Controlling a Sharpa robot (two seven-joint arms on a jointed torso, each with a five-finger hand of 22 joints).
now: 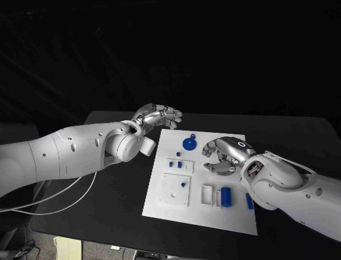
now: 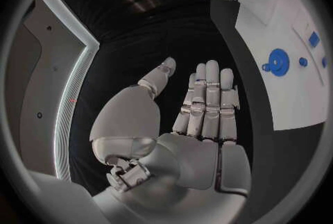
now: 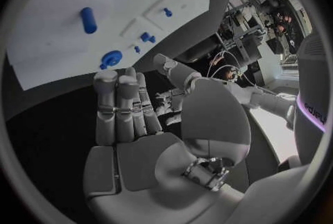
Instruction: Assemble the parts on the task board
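Observation:
The white task board [image 1: 203, 187] lies in the middle of the black table. A round blue part [image 1: 190, 143] sits near its far edge, with small blue pieces [image 1: 175, 163] and a blue block [image 1: 226, 196] closer to me. My left hand [image 1: 159, 116] hovers off the board's far left corner, fingers straight and side by side, thumb apart, holding nothing [image 2: 201, 107]. My right hand [image 1: 223, 156] hangs over the board's right half, just right of the round part; its palm [image 3: 132, 118] is bare. The round part [image 3: 111, 59] and a blue cylinder [image 3: 88, 19] lie beyond its fingers.
Another blue piece [image 1: 249, 201] lies at the board's right edge, under my right forearm. White raised blocks [image 1: 207, 195] stand beside the blue block. A white cable [image 1: 60, 197] trails from my left arm over the table's left side.

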